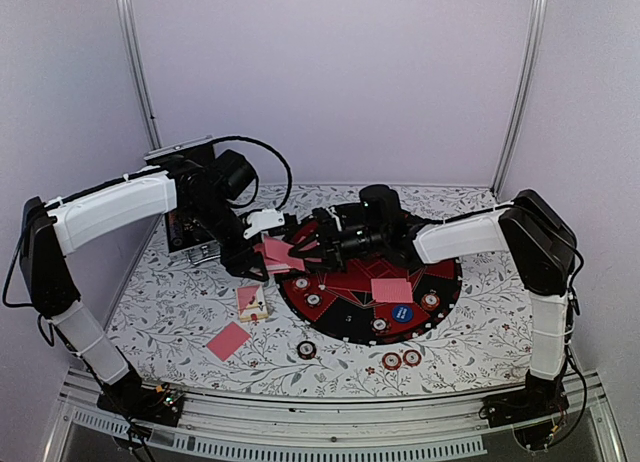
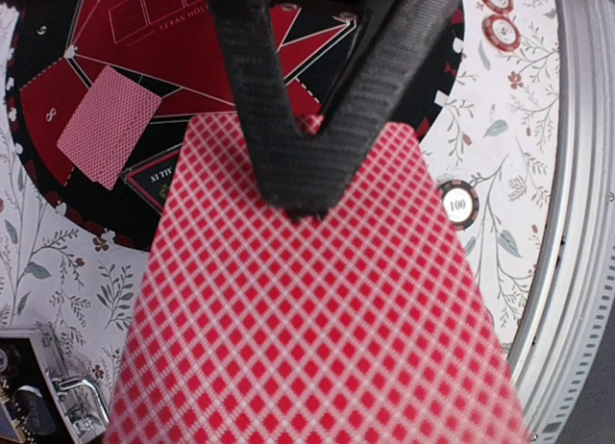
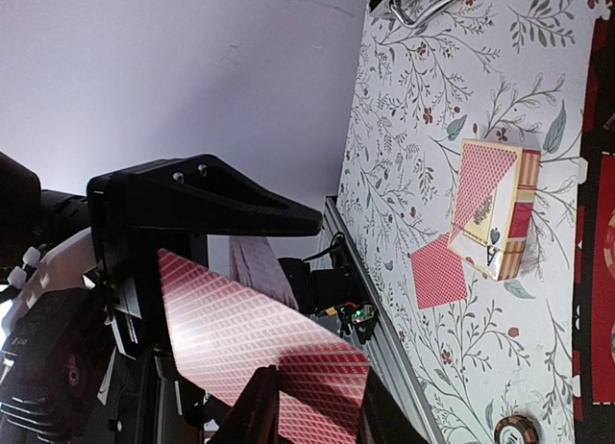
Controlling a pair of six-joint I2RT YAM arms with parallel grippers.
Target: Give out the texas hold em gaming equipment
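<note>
A pink-backed playing card (image 1: 274, 252) hangs over the left rim of the round red-and-black poker mat (image 1: 340, 282), held from both sides. My left gripper (image 1: 262, 244) holds its left end, part open; the card (image 2: 307, 319) hides my own fingers in the left wrist view. My right gripper (image 1: 300, 248) is closing on its other edge, where its black fingers (image 2: 288, 165) form a V. In the right wrist view the card (image 3: 240, 338) runs from my right gripper (image 3: 307, 415) up into the left one. Another card (image 1: 390, 289), a blue button (image 1: 402, 312) and several chips lie on the mat.
An open card box (image 1: 252, 302) and a loose pink card (image 1: 228, 340) lie left of the mat. Three chips (image 1: 400, 359) sit on the floral cloth near the front rail. The black case (image 1: 190, 222) stands at the back left. A brown chip (image 2: 458, 204) lies beside the mat.
</note>
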